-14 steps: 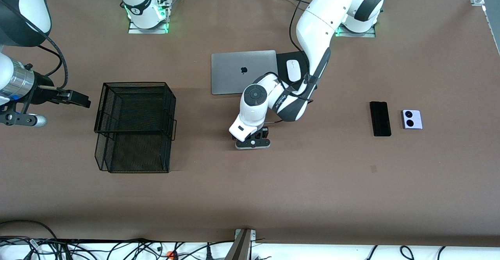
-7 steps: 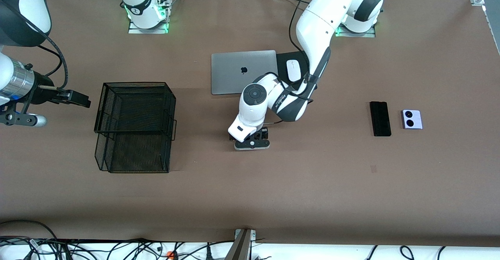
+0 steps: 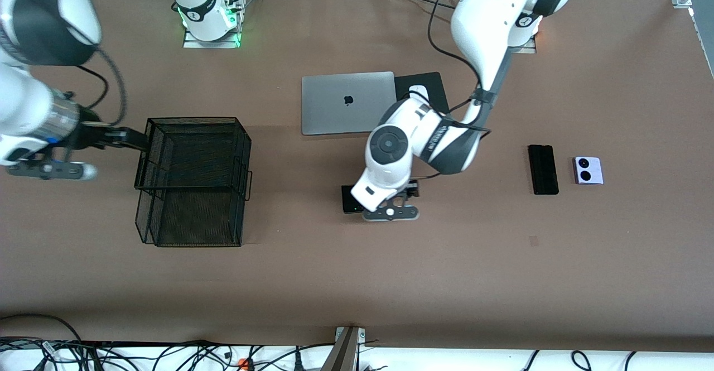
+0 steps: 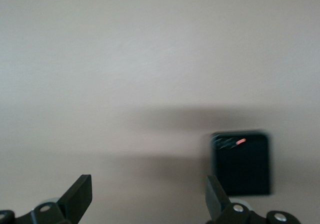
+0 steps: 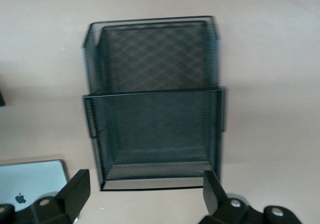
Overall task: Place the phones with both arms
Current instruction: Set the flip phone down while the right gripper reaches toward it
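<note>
A small squarish black flip phone point(image 3: 350, 199) lies flat mid-surface, a tiny light on its face. Well apart, toward the left arm's end, a long slim black slab phone point(image 3: 543, 169) lies flat just beside a lavender flip phone point(image 3: 588, 170), two round black lenses up.

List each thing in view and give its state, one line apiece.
black flip phone: folded, flat on the table, free of any claw
slab phone: flat on the table, untouched
lavender flip phone: folded, lenses up, beside the slab phone
mesh basket: holds nothing
laptop: lid closed
left claw: open, above the table beside the black flip phone
right claw: open, high above the table
</note>
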{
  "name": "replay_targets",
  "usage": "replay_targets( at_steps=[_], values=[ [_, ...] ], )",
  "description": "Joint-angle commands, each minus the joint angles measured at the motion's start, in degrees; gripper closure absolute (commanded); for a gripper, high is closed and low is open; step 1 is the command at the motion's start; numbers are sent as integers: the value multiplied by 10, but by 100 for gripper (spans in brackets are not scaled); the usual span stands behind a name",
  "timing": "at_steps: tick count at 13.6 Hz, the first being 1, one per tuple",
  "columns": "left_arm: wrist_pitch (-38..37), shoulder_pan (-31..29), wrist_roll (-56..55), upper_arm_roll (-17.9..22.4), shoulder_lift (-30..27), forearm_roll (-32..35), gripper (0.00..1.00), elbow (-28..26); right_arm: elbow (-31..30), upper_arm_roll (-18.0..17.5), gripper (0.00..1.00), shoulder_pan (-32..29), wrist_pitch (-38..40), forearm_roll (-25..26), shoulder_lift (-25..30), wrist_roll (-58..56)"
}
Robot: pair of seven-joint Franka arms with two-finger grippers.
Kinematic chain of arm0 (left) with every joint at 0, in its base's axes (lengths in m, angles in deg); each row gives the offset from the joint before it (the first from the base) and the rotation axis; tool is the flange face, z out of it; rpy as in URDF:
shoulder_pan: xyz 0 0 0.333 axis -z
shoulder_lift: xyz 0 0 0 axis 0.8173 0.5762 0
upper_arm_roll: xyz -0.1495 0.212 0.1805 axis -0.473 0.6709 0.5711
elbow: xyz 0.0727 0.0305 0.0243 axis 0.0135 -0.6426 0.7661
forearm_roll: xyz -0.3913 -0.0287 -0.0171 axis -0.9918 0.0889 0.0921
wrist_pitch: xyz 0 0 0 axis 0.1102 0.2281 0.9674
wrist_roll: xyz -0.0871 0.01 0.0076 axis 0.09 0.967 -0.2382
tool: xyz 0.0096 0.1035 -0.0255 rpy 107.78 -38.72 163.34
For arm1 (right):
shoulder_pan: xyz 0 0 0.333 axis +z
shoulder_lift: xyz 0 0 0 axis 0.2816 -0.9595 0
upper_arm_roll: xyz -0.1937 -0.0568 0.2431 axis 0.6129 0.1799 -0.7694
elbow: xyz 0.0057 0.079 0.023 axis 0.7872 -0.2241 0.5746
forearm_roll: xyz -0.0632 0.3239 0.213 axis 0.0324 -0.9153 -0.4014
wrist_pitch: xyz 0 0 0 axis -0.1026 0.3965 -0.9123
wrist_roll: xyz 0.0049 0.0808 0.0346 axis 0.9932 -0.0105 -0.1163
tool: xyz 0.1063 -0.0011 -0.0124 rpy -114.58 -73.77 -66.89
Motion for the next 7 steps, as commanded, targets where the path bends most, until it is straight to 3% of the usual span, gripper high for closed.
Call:
replay_targets(
  at_steps=[1, 4, 7],
  values=[
    [-35, -43, 114, -2, -111, -4, 0, -140, 8, 1, 0, 67, -45, -32, -27, 66],
    [-46, -116, 257, 1, -205, -1, 0, -250, 20, 1, 0, 165, -161, -26, -102, 154],
    [-50, -171, 339, 0, -257, 68, 0, -319, 64, 4, 0, 240, -271, -23, -209, 242]
  ],
)
